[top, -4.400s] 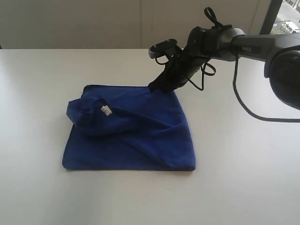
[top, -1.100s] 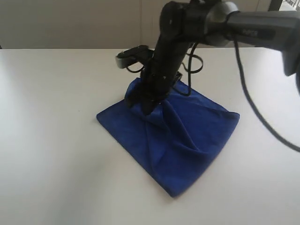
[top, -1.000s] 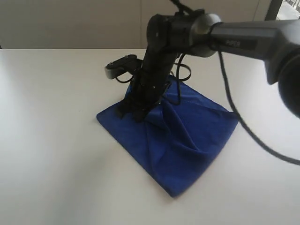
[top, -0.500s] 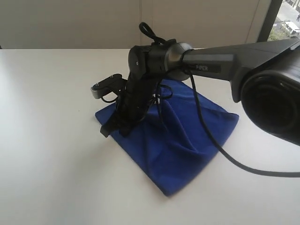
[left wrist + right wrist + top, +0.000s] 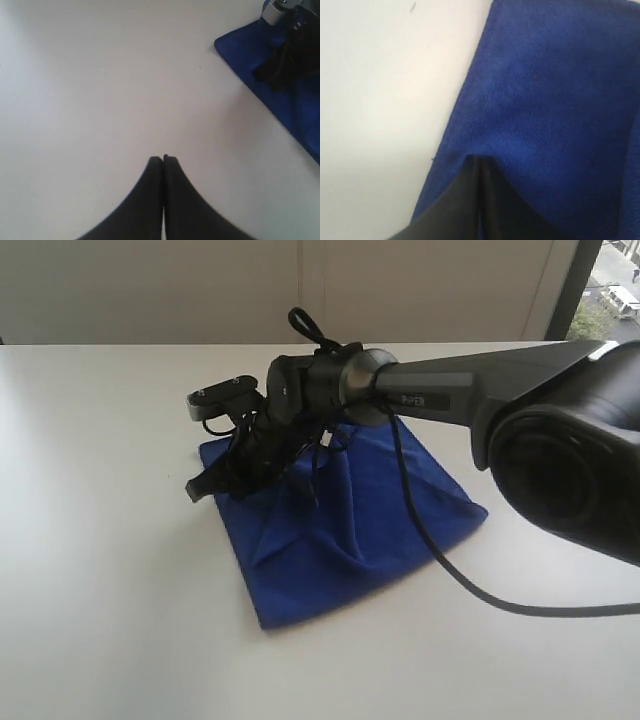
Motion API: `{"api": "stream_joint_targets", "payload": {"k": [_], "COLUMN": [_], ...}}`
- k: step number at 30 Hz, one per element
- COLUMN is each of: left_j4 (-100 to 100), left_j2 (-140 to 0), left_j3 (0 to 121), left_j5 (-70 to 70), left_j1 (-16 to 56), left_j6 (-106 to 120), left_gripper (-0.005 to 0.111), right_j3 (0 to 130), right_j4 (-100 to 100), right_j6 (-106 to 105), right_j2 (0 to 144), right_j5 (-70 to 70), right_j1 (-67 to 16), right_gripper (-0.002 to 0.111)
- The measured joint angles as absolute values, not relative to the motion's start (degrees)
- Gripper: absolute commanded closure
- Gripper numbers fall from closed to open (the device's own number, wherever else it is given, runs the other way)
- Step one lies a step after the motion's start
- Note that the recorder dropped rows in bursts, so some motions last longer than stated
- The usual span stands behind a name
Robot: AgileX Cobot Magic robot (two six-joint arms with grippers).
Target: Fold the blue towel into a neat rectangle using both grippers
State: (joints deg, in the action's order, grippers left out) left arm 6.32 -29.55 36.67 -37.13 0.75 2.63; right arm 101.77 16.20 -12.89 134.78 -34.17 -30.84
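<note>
Blue towel [image 5: 350, 525]: rumpled, mid-table [image 5: 100, 620], nearer the far edge | right gripper [image 5: 479, 161]: jaws pressed together, tips at the towel's left corner; you cannot tell whether cloth is pinched | left gripper [image 5: 163, 158]: jaws pressed together over bare table, apart from the towel.

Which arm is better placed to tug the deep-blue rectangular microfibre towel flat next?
Right, probably: the right gripper, shut, is at the blue towel edge. The left gripper, also shut, hangs over bare white table, apart from the cloth.
</note>
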Motion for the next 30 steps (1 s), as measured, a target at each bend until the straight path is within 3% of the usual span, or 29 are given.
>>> {"api": "stream_joint_targets", "payload": {"k": [10,20,30], "left_j4": [6.32,6.32,6.32], "left_j2": [-29.55,-29.55,-29.55], "left_j3": [36.67,36.67,36.67], "left_j5": [-37.13,-37.13,-37.13], "left_j1": [0.75,0.75,0.75], "left_j6": [2.63,2.63,2.63], "left_gripper": [0.107,0.107,0.107], "right_j3": [103.64,103.71,91.84], "right_j4": [16.32,14.68,12.01], "right_j6": [-7.76,-7.53,-7.53], "right_j2": [138.00,131.39,121.09], "right_j5": [-21.91,-35.26,-41.58], "right_j1": [-30.84,-30.23,-20.94], "right_gripper": [0.108,0.108,0.108]}}
